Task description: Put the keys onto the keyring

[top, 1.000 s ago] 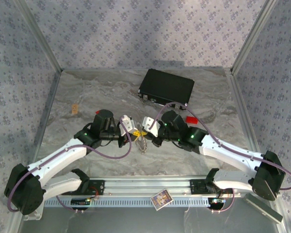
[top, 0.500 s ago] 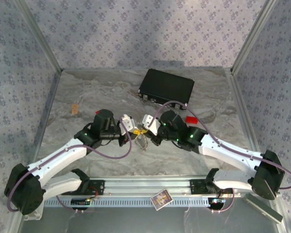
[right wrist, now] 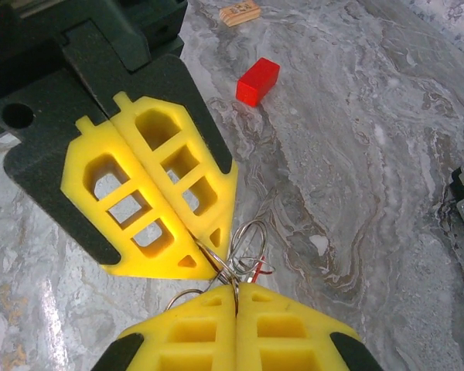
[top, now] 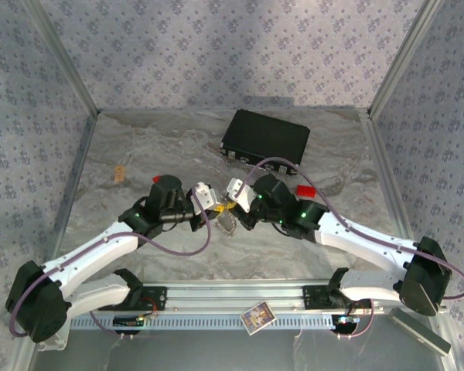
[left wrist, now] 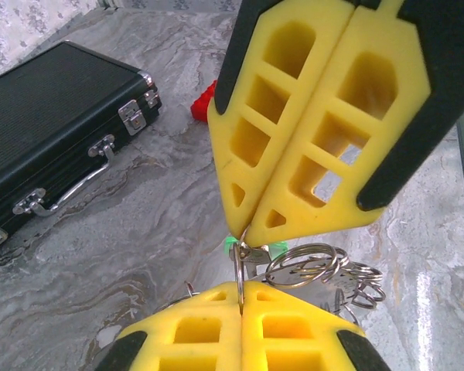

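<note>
Centrally, a silvery metal keyring (left wrist: 309, 267) is held over the marbled table (left wrist: 139, 232). On it, left hand (left wrist: 242, 288) and right hand (right wrist: 236, 288) are clamped shut.

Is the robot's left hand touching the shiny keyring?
Touching. In the left wrist view, the left gripper pinches a wire loop of the keyring between its closed yellow tips.

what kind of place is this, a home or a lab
Probably a lab robot cell: patterned backdrop panels in metal framing enclose a marble-look table, with a left arm and right arm bolted to a rail.
</note>
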